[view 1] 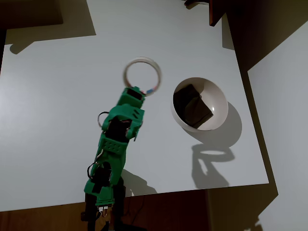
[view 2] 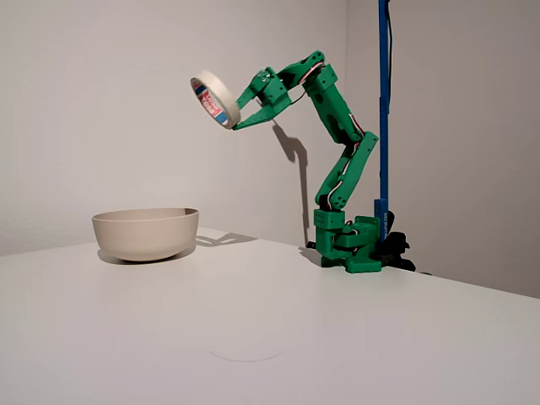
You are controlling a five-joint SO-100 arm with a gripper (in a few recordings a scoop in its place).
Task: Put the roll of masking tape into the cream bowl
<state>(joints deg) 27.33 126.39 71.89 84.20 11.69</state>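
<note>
Gripper pinches roll of masking tape by rim, high up, clearing cream bowl for drop.

The cream bowl stands near the table's right edge in the overhead view, open-topped; the table's middle and left side lie bare.

bowl: on the table, landmark
roll of masking tape: high above the table in the fixed view, up and right of the bowl; left of the bowl in the overhead view
gripper: at the roll's right edge in the fixed view
arm base: on the table, right of the bowl
</note>
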